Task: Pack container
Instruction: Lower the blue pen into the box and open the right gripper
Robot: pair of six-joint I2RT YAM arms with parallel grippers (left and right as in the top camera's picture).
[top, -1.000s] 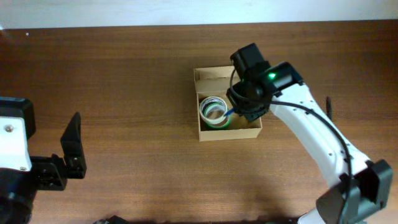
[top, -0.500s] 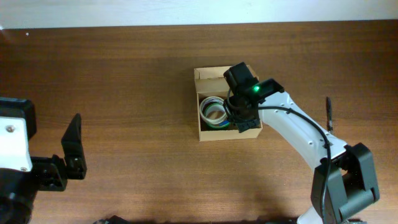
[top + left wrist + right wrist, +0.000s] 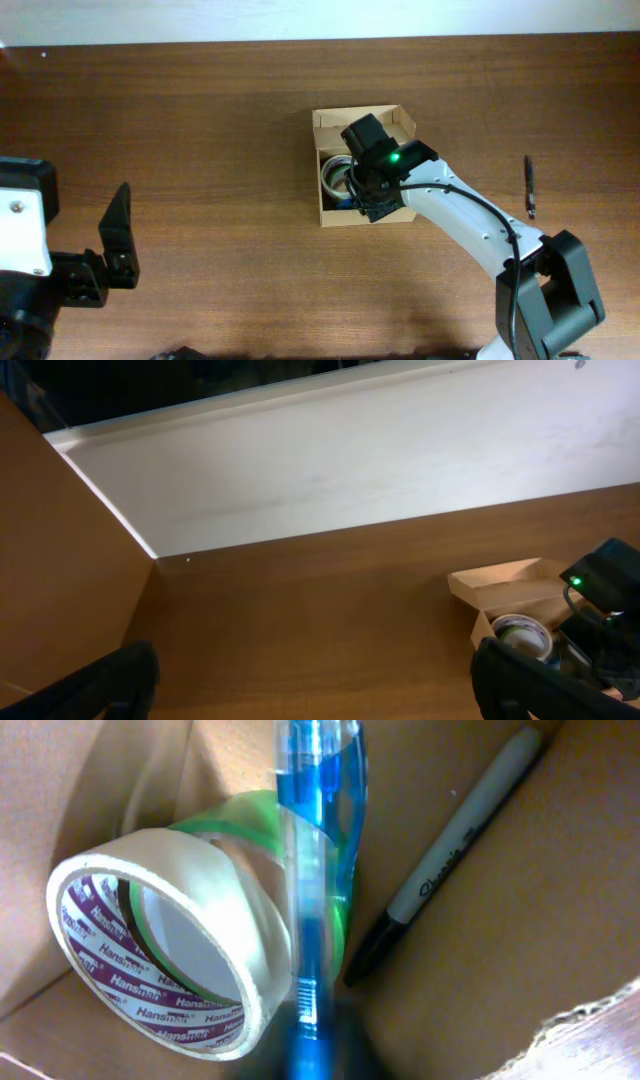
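Note:
The container (image 3: 336, 119), a tan cardboard box with its flap lid open at the far side, sits mid-table; it also shows in the left wrist view (image 3: 500, 574). My right gripper (image 3: 366, 190) is down inside it, opening over a blue pen (image 3: 305, 840). The pen lies across a white tape roll (image 3: 160, 950) with purple print and a green tape roll (image 3: 250, 820). The white tape roll (image 3: 335, 172) also shows in the overhead view. A black Sharpie marker (image 3: 450, 850) rests on the box floor (image 3: 530, 930). My left gripper (image 3: 115, 240) is open and empty, far left of the box.
A black pen (image 3: 529, 186) lies on the wooden table to the right of the box. The white wall (image 3: 330, 470) runs along the table's far edge. The right arm (image 3: 470, 215) reaches across from the front right.
My right gripper has moved leftward and lower into the box with the blue pen, from the box's right side toward its middle. The left arm has not moved.

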